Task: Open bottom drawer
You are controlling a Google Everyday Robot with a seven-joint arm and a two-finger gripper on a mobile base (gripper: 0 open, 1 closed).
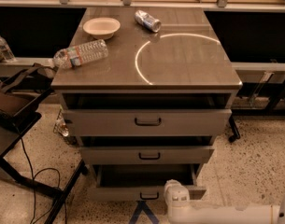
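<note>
The bottom drawer sits low in the centre of the frame. Its front is already out past the 2 above, and its grey inside shows. The claw is at the lower middle, just right of the drawer's black handle; I cannot tell whether it is wide or narrow. To finish well, I judge the pull should run straight out and level, without twisting the handle. Counted: 3 drawers and 3 handles. On the worktop lie 1 bowl, 1 can and 1 water bottle. 1 small bottle stands at far left.
</note>
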